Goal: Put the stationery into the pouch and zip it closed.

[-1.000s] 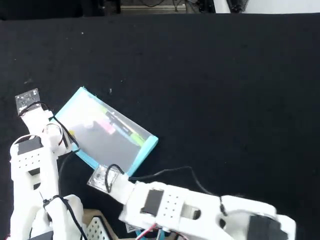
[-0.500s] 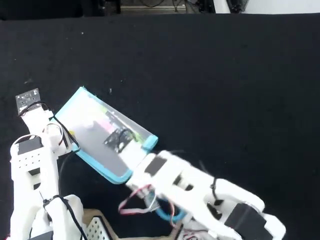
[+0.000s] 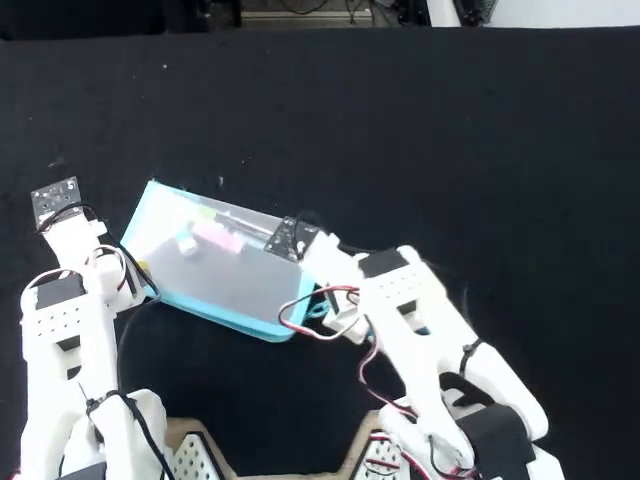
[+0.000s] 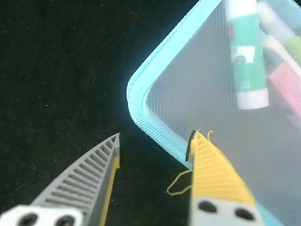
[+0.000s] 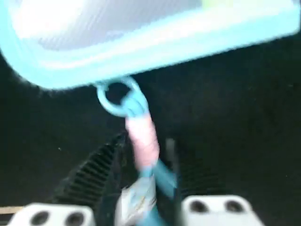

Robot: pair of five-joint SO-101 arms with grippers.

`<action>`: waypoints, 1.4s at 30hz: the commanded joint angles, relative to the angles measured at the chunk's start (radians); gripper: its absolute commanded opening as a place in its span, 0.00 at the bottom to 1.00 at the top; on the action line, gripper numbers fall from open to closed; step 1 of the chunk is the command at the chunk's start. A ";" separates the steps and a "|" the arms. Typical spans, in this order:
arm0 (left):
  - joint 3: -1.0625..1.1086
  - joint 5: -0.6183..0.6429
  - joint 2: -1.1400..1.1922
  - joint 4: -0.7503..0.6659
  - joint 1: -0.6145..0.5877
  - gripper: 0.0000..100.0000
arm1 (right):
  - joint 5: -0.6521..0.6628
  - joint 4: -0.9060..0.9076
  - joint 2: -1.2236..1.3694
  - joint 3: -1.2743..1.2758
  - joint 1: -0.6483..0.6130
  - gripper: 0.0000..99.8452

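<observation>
— Black surface [image 3: 480,130], with the pouch [image 3: 225,288] lying flat, left of centre in the high view. Stationery inside?

— Looks so: a glue stick [image 4: 244,52] and a pink piece [image 4: 288,87] behind the mesh. Leaves the zipping, at a guess. Hard to tell how much of the zip stands open.

— And the right gripper [image 5: 146,150]?

— Jaws part open around the zip pull [image 5: 141,134], just below its blue ring [image 5: 115,100], by the pouch's lower right corner in the high view.

— And the left gripper [image 4: 155,137]?

— Jaws apart, holding nothing. Yellow one over the trim beside the pouch's rounded corner, grey one over bare surface.

— So how to zip it well?

— Close the left jaws on that corner trim first, to anchor the pouch; otherwise likely to slide along with the pull. Then draw the pull straight along the zip line, low and level with the edge, never upward. Go slowly with a firm grip: thin strap, liable to slip out. Stop if the mesh bunches or something inside noses into the teeth.
</observation>
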 commanded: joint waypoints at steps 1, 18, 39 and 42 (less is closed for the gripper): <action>-0.021 0.008 -0.025 -0.017 -0.004 0.23 | 0.018 0.012 -0.004 0.008 0.014 0.24; -0.021 0.008 -0.025 -0.017 -0.002 0.23 | -0.018 -0.163 -0.099 0.156 -0.094 0.23; -0.012 -0.002 -0.025 -0.009 0.076 0.23 | 0.015 0.043 -0.266 -0.094 0.020 0.01; -0.027 -0.021 -0.026 0.008 0.110 0.23 | 0.015 0.052 -0.420 -0.153 0.015 0.01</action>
